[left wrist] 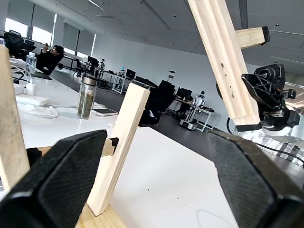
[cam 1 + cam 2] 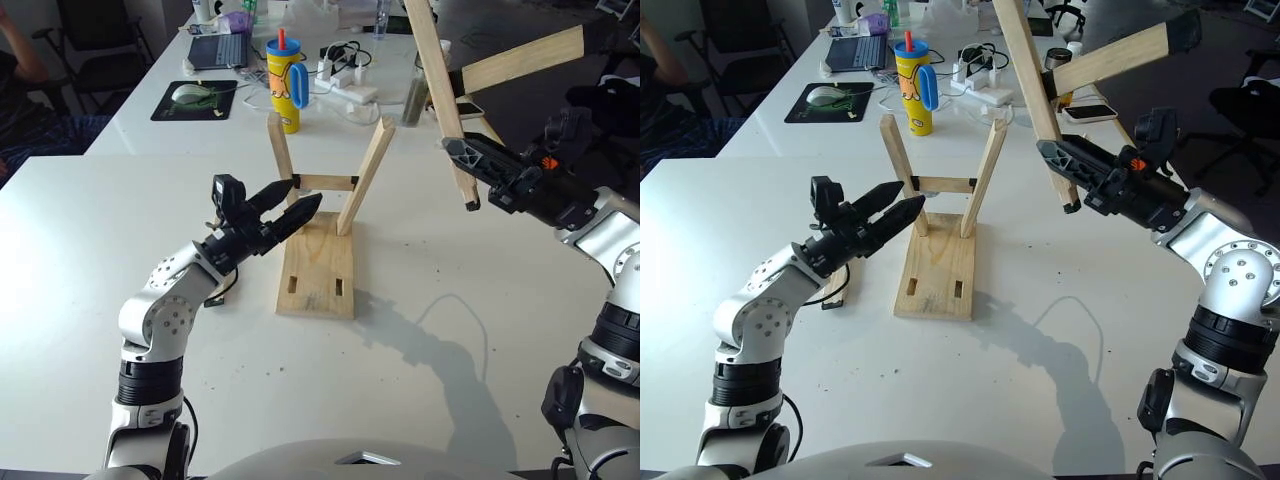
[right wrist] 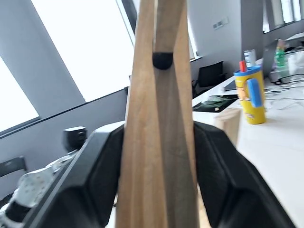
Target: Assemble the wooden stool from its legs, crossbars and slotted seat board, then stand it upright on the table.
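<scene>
Surface (image 2: pixel 450 330) carries the slotted seat board (image 2: pixel 318 270) lying flat, with one leg pair (image 2: pixel 365 175) standing upright in it. I see my right tool (image 2: pixel 455 150) clamped on the second leg pair (image 2: pixel 440 80), raised above the surface. My left tool (image 2: pixel 300 197) is spread apart just beside the standing pair.

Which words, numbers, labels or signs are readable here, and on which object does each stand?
No text is legible anywhere.
On the yellow cup: a printed figure, blurred, no readable letters.
On the laptop: too small to read.
On the seat board and raised leg frame: bare wood, no lettering.
</scene>
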Action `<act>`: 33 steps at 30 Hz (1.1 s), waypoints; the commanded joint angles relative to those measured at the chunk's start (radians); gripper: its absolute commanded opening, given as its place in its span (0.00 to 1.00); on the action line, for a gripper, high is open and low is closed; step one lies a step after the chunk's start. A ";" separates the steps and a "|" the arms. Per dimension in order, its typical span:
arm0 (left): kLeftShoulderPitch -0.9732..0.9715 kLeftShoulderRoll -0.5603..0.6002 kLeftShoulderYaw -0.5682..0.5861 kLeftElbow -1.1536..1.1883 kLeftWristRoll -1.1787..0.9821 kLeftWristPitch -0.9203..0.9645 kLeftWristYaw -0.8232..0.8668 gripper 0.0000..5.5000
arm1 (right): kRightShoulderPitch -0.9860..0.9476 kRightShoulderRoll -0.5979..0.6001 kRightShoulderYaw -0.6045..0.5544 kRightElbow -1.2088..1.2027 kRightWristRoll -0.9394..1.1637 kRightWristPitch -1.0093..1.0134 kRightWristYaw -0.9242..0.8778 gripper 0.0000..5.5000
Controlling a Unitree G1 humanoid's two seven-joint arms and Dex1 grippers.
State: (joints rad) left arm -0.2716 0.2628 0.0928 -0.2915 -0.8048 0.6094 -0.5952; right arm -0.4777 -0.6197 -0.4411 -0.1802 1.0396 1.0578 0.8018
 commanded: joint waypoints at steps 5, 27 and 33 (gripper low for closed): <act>-0.108 0.003 0.090 0.002 -0.327 0.176 0.001 0.78 | 0.093 -0.063 0.199 -0.061 0.074 0.092 0.198 0.37; -0.134 0.138 0.108 0.058 -0.576 0.373 -0.038 0.60 | 0.125 -0.178 0.343 -0.043 0.013 0.064 0.419 0.37; -0.121 0.167 0.105 0.069 -0.565 0.393 -0.067 0.44 | 0.117 -0.188 0.358 -0.029 -0.005 0.047 0.442 0.37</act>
State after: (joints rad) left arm -0.3981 0.4095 0.2038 -0.2238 -1.3743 0.9914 -0.6469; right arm -0.3589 -0.7915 -0.0898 -0.2216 1.0464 1.1177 1.2337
